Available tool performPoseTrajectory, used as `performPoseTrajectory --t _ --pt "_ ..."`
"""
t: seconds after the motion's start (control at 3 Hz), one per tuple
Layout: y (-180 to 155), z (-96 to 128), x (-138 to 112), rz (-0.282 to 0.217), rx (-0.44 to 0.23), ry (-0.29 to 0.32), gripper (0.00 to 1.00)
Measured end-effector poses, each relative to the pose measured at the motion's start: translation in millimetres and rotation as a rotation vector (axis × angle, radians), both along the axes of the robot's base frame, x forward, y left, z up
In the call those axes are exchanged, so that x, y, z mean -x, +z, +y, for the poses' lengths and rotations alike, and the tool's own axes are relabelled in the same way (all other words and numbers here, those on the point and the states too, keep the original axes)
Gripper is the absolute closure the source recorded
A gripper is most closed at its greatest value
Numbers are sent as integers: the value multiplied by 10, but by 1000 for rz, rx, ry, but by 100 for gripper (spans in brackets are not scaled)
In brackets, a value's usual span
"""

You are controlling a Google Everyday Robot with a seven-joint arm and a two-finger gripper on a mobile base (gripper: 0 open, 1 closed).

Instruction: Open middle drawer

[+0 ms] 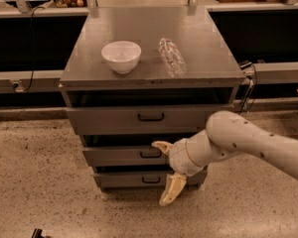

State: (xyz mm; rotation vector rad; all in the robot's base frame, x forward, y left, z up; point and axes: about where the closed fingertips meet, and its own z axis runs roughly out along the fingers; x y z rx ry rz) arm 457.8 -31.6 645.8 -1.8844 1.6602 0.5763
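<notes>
Hovering just beside handle on middle drawer, gripper had fingers spread wide, gripping nothing. Bowl, bottle sat higher up on surface.

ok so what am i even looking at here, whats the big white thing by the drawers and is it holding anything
The white thing is a robot arm reaching in from the right. At its end is the two-finger gripper, its cream fingers spread apart and holding nothing, right in front of the drawers.

This is a single camera view, looking down at the front of a grey metal cabinet. On top sit a white round bowl and a clear plastic bottle lying on its side.

The grey middle drawer, with a small black handle, is the one to open. It is not yet pulled out.
</notes>
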Motion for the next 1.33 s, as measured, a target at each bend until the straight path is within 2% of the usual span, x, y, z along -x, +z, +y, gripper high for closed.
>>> performPoseTrajectory --t 0.33,0.67,1.0,1.33 --pt "-199 -31 -98 -64 -104 -43 0" --pt "-521 -60 -190 -30 -45 -90 0" --pt "-831 -103 -360 -28 -23 -176 0" --pt "-1036 -195 -522 -50 -2 -245 0"
